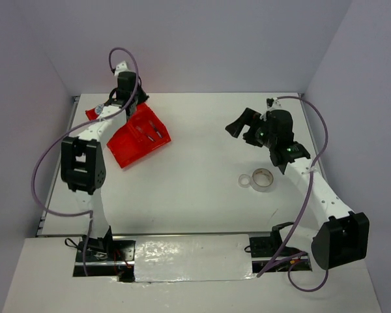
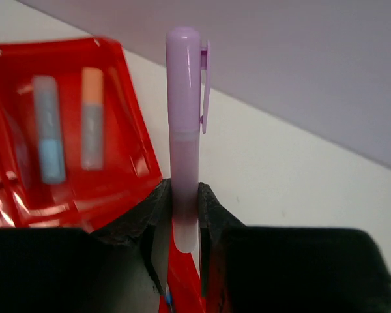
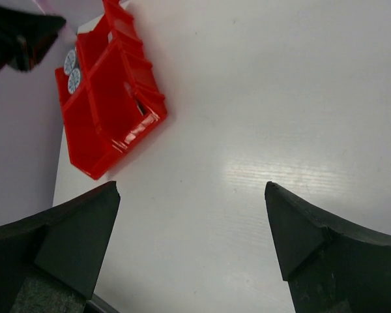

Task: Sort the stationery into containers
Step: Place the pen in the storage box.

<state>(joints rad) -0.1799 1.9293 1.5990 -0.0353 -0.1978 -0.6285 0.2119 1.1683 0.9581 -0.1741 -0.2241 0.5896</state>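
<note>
Pink stick (image 2: 182,98) clamped in left claw (image 2: 182,193), over red tray (image 2: 133,147); right claw (image 3: 190,190) wide apart.

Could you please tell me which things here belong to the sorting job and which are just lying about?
Job: red tray, lilac pen in left gripper, light-blue stick, orange stick, two patterned tubs, tape roll, thin ring.
Lying about: only purple cables.

A red tray (image 3: 111,111) sits askew on the white table (image 3: 280,98), close to its edge by the wall. 2 round patterned tubs (image 3: 70,70) share 1 compartment. The right gripper (image 3: 191,192) has its 2 dark fingers (image 3: 72,241) spread wide apart.
</note>
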